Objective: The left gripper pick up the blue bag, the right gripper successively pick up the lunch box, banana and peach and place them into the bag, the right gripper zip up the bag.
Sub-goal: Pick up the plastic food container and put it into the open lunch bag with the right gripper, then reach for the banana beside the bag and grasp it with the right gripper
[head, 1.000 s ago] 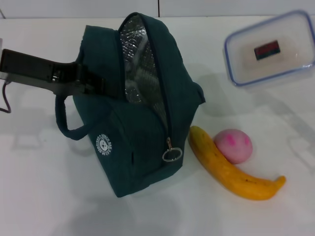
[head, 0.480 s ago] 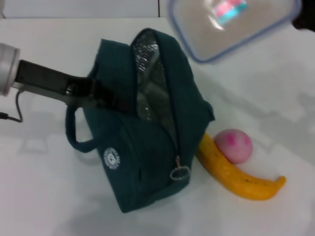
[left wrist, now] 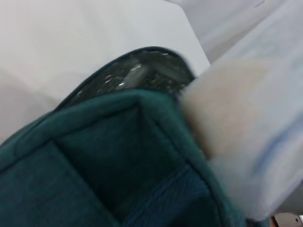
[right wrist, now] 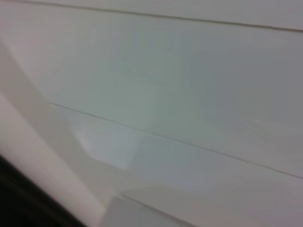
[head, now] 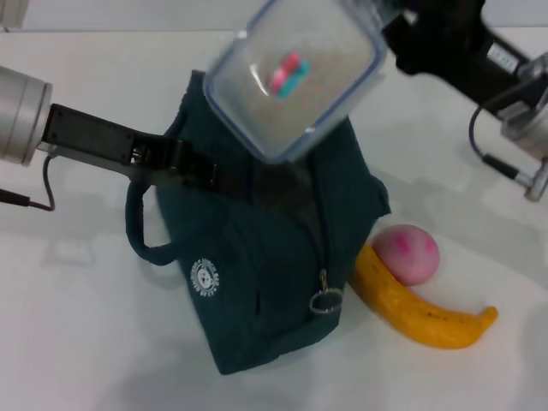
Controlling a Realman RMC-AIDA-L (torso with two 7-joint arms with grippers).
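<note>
The left claw (head: 193, 171) pinches the near wall of the blue bag (head: 274, 282) by its rim, holding the mouth open and the bag propped upright on the white surface (head: 77, 342). The right claw (head: 396, 26) grips the lunch box (head: 295, 77) by one end and carries it tilted just above that opening (foil lining shows in the left wrist view), apparently for lowering inside. The banana (head: 411, 308) and the peach (head: 405, 253) touch each other beside the bag.
</note>
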